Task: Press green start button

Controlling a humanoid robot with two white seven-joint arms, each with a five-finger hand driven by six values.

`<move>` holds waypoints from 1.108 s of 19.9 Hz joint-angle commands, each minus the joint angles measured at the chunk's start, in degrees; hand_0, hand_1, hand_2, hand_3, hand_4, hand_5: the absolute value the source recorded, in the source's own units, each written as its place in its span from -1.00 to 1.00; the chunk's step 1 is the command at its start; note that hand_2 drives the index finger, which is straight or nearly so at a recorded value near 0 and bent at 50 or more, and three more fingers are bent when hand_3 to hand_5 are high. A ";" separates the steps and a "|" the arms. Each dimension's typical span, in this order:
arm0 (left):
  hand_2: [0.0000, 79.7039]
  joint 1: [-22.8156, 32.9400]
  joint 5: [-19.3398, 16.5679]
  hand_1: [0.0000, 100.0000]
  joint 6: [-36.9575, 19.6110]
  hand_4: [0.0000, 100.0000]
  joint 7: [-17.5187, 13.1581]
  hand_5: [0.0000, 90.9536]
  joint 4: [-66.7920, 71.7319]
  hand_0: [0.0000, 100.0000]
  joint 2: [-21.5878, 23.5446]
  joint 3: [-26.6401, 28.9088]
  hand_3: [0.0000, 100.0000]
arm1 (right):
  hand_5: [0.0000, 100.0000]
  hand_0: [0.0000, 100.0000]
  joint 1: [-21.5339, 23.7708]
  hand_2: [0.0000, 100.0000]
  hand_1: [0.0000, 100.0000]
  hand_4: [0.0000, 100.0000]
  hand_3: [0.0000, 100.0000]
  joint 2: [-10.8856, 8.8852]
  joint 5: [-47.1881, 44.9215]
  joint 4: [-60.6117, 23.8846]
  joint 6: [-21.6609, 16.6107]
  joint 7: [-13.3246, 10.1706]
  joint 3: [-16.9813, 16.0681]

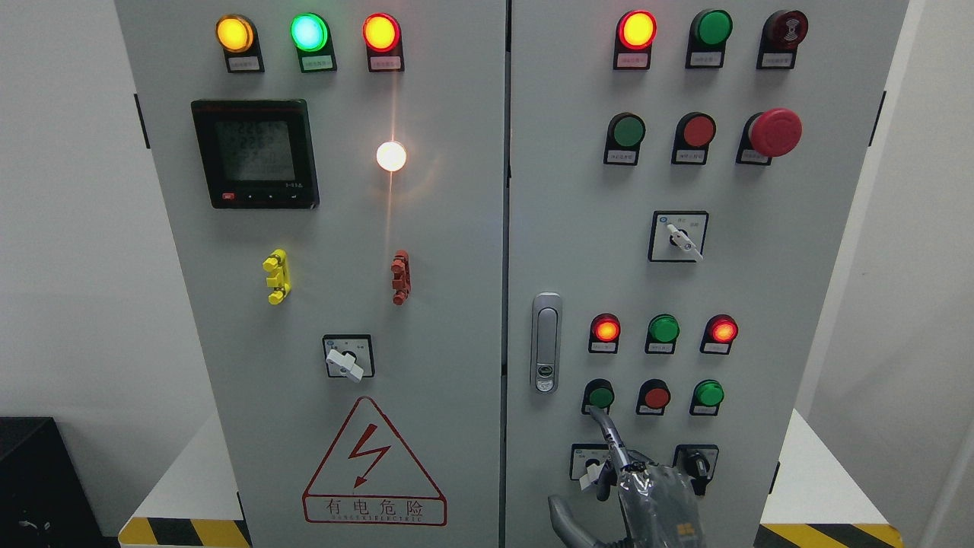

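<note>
Right hand (643,487) comes up from the bottom edge right of middle, index finger (603,423) extended up-left with its tip at the green button (600,396), other fingers curled, holding nothing. Button faces straight out of the panel (761,304), below-right of the door handle (545,342) (bottom row: two green, one red).

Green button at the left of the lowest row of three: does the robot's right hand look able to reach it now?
Probably yes. The right hand points one finger up, its tip just below the green button, with nothing between them.
</note>
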 commanded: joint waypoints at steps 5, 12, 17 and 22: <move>-1.00 -1.32 0.00 0.11 0.02 -1.00 -0.04 -1.00 -1.58 -0.76 0.00 0.00 -1.00 | -0.15 -0.88 6.59 -1.00 -0.48 -0.19 -0.22 0.03 -7.56 -10.91 -0.26 0.13 -0.01; -1.00 -1.32 0.00 0.11 0.02 -1.00 -0.04 -1.00 -1.58 -0.76 0.00 0.00 -1.00 | -0.34 -1.00 11.16 -1.00 -0.65 -0.41 -0.50 0.03 -16.35 -15.49 0.00 0.40 -0.01; -1.00 -1.32 0.00 0.11 0.02 -1.00 -0.04 -1.00 -1.58 -0.76 0.00 0.00 -1.00 | -0.56 -1.00 13.97 -1.00 -0.81 -0.62 -0.63 0.03 -25.48 -17.33 0.96 2.41 0.25; -1.00 -1.32 0.00 0.11 0.02 -1.00 -0.04 -1.00 -1.58 -0.76 0.00 0.00 -1.00 | -0.84 -1.00 15.74 -1.00 -0.96 -0.82 -0.80 0.03 -35.15 -17.87 1.05 4.35 1.65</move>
